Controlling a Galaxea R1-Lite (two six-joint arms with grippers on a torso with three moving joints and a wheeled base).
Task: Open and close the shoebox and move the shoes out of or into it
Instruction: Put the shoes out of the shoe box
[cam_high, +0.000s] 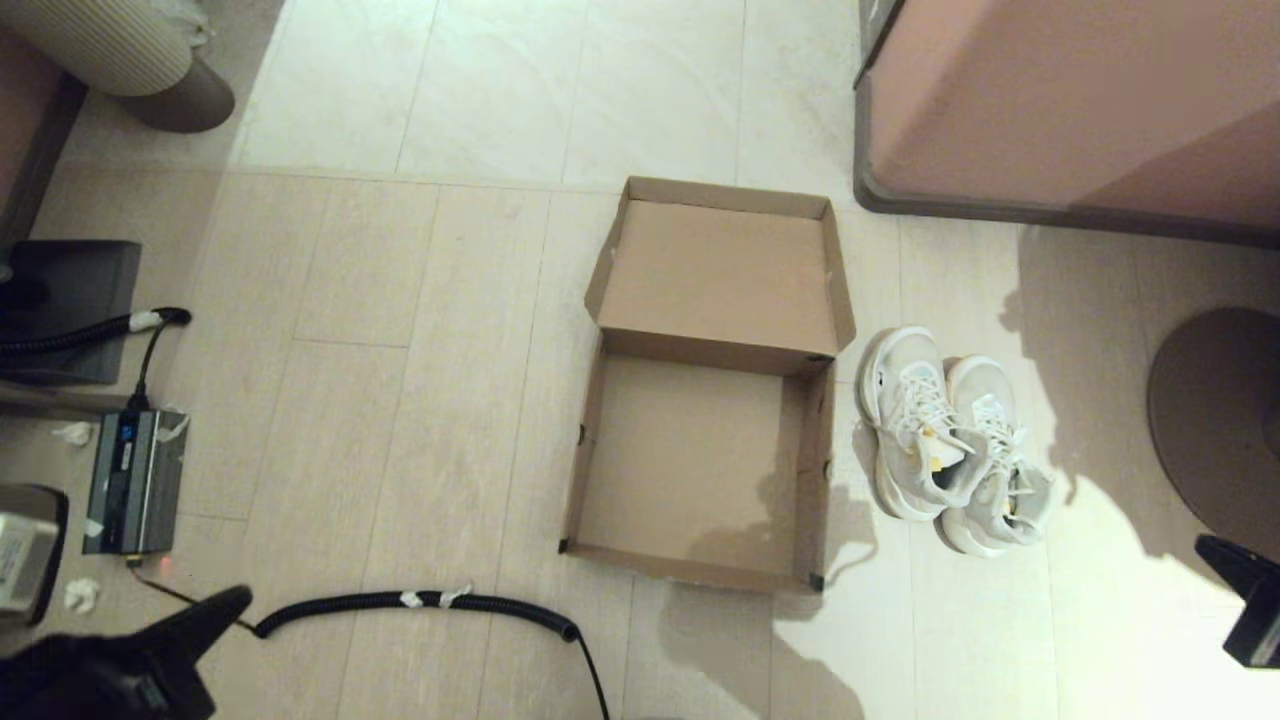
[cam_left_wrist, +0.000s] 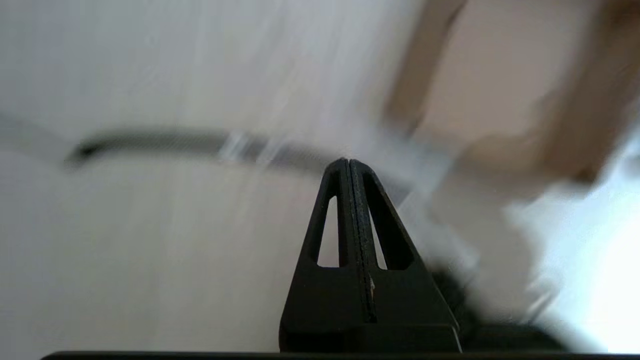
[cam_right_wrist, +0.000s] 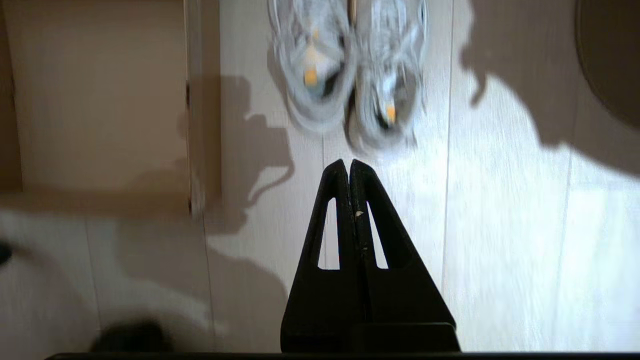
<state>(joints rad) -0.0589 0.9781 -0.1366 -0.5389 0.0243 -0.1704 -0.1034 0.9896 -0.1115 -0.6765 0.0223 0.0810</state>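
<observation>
the shoebox (cam_high: 700, 470) lies open and empty on the floor, lid flipped back; the 2 shoes (cam_high: 950, 440) stand just beside it. left gripper (cam_left_wrist: 350, 165) and right gripper (cam_right_wrist: 348, 165) are both closed, holding nothing

The shoebox (cam_high: 700, 470) is lying open on the floor (cam_high: 420, 420), its lid (cam_high: 722, 275) folded back on the far side. The shoes (cam_high: 950, 440) are sitting side by side on the floor just right of it. A cable (cam_high: 420, 602) is running along the floor near and left of the shoebox, and a furniture block (cam_high: 1070, 100) is standing far right.
</observation>
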